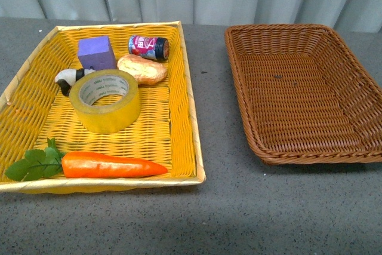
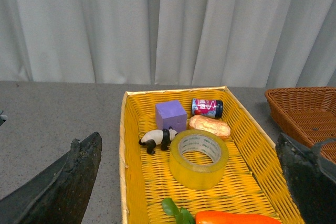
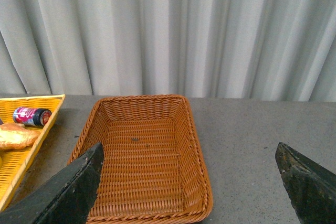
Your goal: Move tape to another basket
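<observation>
1. One roll of tape (image 1: 105, 101) lies flat, hole upward, about the middle of the yellow basket (image 1: 191, 117). The task is at its first step: the tape is not yet gripped or lifted.
2. Close around it are a toy panda (image 1: 70, 79), which looks to touch its far left side, and a bread roll (image 1: 142, 68) just beside its far right side. A purple block (image 1: 95, 52) and a small can (image 1: 148, 46) sit further back. A carrot (image 1: 110, 165) lies apart along the near edge.
3. The left gripper (image 2: 187, 136) hangs above and short of the tape, its fingers spread wide and holding nothing. The wrist view looks straight at the roll.
4. The right gripper (image 3: 189, 145) is likewise spread wide and bare, facing the brown basket (image 1: 304, 94). That basket stands near the yellow one on its right, with a strip of table between them, and nothing shows in it.
5. The next move probably falls to the left arm. It should come down on the roll and close either across its outside or over one wall through the hole, keeping clear of the panda and the bread.
6. The roll must then rise above both rims before crossing to the brown basket.
</observation>
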### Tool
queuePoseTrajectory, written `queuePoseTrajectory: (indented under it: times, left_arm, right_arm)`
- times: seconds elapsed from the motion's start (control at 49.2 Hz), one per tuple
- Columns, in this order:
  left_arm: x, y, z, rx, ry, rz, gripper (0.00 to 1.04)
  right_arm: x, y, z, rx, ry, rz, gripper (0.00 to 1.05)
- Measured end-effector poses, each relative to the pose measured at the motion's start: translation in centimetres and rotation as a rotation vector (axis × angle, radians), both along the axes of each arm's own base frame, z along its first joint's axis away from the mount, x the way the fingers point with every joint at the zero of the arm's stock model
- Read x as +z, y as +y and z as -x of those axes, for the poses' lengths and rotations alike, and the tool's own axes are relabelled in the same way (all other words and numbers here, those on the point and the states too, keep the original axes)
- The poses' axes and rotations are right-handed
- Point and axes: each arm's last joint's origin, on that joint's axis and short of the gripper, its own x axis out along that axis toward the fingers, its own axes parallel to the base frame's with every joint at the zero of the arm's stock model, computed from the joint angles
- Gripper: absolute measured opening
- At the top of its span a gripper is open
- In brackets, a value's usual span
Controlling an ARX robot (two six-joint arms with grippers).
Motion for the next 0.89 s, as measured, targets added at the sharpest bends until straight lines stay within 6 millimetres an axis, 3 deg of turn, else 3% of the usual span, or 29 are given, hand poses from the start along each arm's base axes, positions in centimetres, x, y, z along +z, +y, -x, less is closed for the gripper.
queuePoseTrajectory:
  times: [0.061,0.163,0.264,0.406,0.528,0.691,0.894]
  left_arm:
    - [-0.1,0.0,0.0,-0.016,0.021,0.004,0.98]
    - [-1.1,0.1,-0.8,-0.113,0.286,0.076,0.98]
    - [-1.3,0.1,-2.0,-0.117,0.363,0.117,0.98]
    - [0.4,-0.8,-7.7,-0.063,0.424,0.167,0.98]
    - [-1.0,-2.0,-13.1,-0.002,0.609,0.202,0.98]
    - [-2.9,-3.1,-17.6,0.086,0.771,0.171,0.98]
    - [-4.0,-4.2,-20.8,0.125,0.847,0.183,0.98]
  right_arm:
    - [0.0,0.0,0.0,0.000,0.000,0.000,0.96]
    - [0.0,0.0,0.0,0.001,0.000,0.000,0.96]
    - [0.0,0.0,0.0,0.000,-0.001,0.000,0.96]
    - [0.0,0.0,0.0,0.000,-0.001,0.000,0.96]
    - [0.0,0.0,0.0,0.000,-0.001,0.000,0.96]
    - [0.0,0.0,0.0,0.000,-0.001,0.000,0.96]
    - [0.0,0.0,0.0,0.000,-0.001,0.000,0.96]
